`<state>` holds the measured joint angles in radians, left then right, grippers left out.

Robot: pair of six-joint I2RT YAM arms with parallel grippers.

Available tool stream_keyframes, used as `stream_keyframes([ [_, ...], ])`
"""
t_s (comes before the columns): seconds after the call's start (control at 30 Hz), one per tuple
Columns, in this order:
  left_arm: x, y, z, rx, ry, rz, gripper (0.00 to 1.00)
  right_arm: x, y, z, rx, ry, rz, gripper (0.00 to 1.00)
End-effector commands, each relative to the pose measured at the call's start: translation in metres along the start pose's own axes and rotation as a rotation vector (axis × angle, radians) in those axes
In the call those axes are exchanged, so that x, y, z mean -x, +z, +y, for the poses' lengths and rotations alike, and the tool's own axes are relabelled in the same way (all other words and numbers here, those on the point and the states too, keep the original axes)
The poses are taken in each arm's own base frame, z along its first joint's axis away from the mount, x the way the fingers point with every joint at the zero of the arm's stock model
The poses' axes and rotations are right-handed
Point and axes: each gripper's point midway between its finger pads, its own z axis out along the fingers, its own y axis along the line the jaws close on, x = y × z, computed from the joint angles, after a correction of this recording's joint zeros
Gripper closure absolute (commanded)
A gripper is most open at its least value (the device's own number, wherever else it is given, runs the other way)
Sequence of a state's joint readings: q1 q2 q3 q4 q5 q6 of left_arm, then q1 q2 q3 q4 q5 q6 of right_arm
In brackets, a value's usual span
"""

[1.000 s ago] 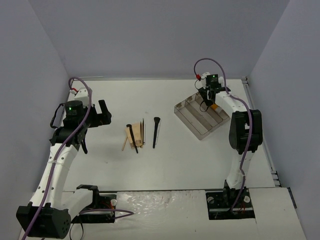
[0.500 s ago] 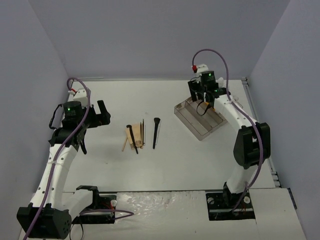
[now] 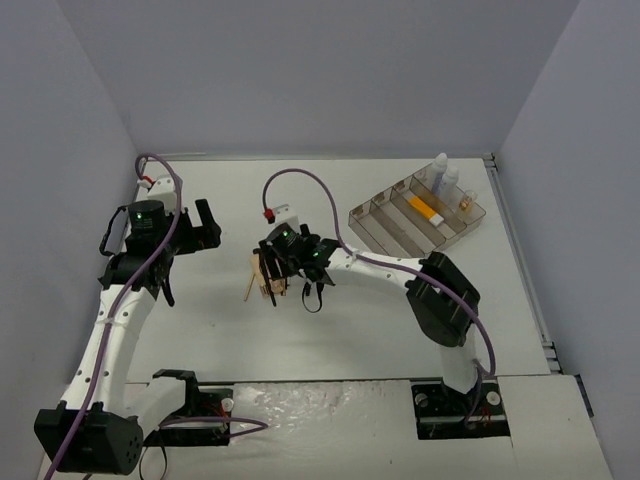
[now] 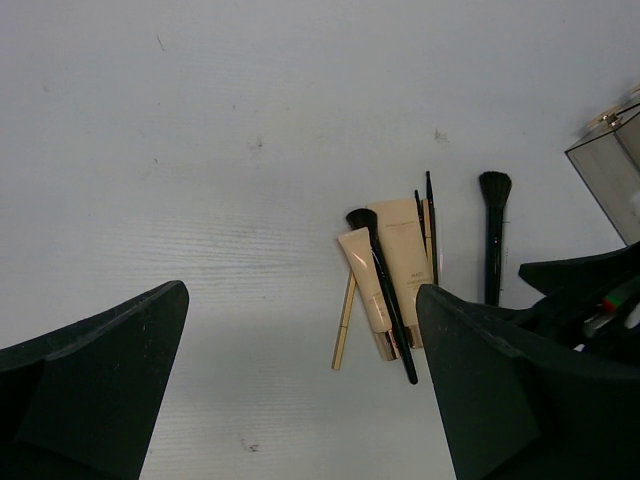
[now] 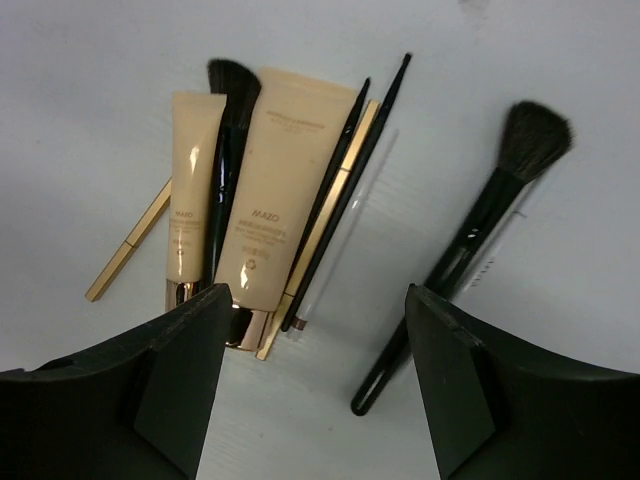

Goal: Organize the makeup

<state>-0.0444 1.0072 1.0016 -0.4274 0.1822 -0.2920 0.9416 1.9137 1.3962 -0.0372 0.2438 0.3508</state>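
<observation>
R gripper [image 5: 315, 320] spread wide, hovering right over the tan tubes [image 5: 268, 200] & brushes [image 5: 232, 90] on the surface [image 5: 80, 60] — L gripper [image 4: 300, 300] also spread, well apart.

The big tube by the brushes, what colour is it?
The big tube is tan, gold-capped; clearest in right wrist view.
</observation>
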Motion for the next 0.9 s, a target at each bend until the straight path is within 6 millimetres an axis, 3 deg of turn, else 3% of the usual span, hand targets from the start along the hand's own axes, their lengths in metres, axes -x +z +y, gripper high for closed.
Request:
stream_keyframes([
  [0.0,0.024,0.0,-0.001,0.0,-0.001,-0.074,0.03,0.028,0.008,0.025,-0.019,0.101,-0.105,0.35],
  [0.17,0.023,0.001,-0.001,0.003,-0.005,-0.07,0.03,0.017,0.021,0.047,-0.003,0.097,-0.087,0.39],
  [0.27,0.022,0.002,0.0,0.007,-0.006,-0.067,0.03,0.009,0.029,0.046,-0.021,0.097,-0.076,0.47],
  [0.77,0.022,0.002,-0.001,0.003,-0.01,-0.064,0.03,-0.017,0.047,0.05,-0.019,0.089,-0.017,0.49],
  [0.87,0.021,0.002,-0.001,0.002,-0.01,-0.062,0.03,-0.022,0.049,0.044,-0.041,0.082,-0.012,0.53],
])
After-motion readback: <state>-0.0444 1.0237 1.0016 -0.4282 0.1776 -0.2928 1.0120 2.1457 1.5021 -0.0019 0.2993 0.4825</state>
